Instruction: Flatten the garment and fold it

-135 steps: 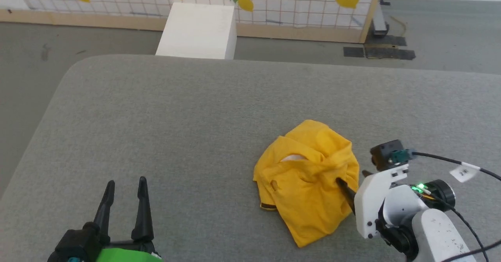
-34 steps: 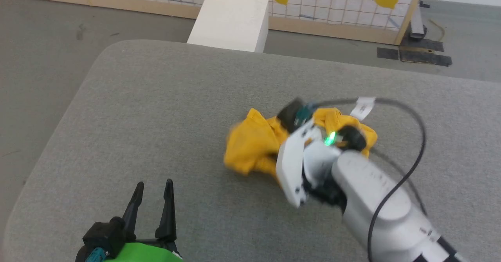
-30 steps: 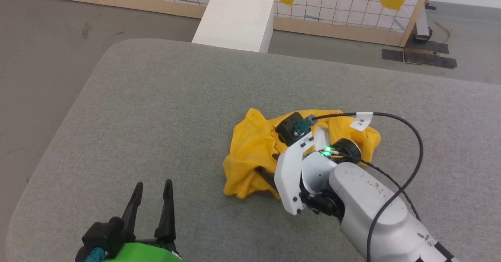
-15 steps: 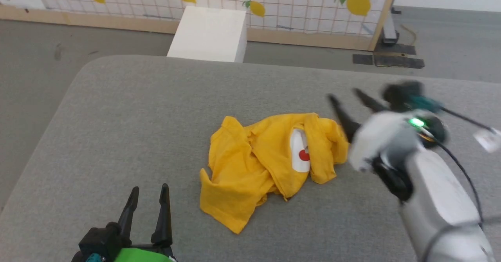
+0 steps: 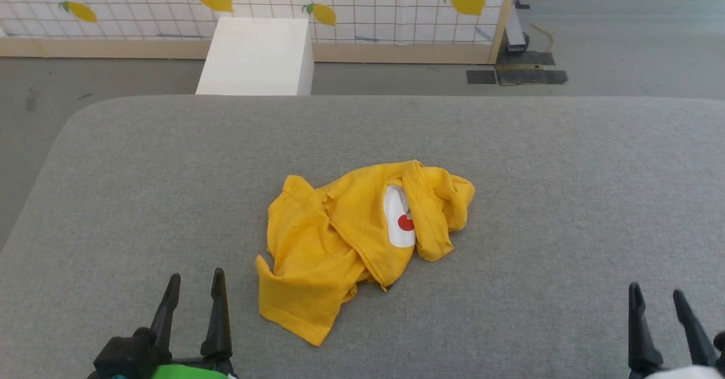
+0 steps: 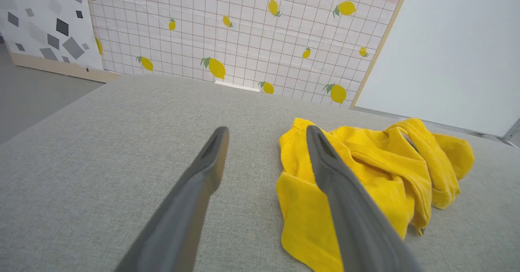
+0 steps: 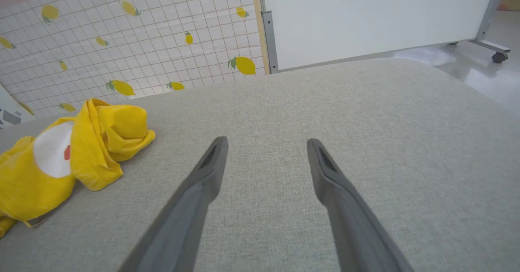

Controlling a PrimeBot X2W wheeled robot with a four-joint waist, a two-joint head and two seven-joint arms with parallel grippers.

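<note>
Garment: mustard-yellow, bunched in a loose heap near the middle of the bench; between the two pincers, touching neither.
Lie: not flat; several layers overlapped, a rolled band across the right side, a flap spread toward the near left.
Markings: white patch with a red mark, partly tucked under the rolled band.
Left pincer: wide, empty, raised above the near edge, just beside the flap.
Right pincer: wide, empty, well apart from the cloth, off to its right.
Handling, as judged: thin, light, limp; no stiffness to keep a shape; likely to drag and bunch on the textured cover rather than slide.
Hold points, as judged: outer corner of the flap for the left pincer, far-right end of the rolled band for the right; pinch on a single hemmed edge, never into the heap.
Risk, as judged: two layers caught in one pinch, a crease locked in on spreading.
Stage, as judged: flattening not yet achieved; folding not begun.
</note>
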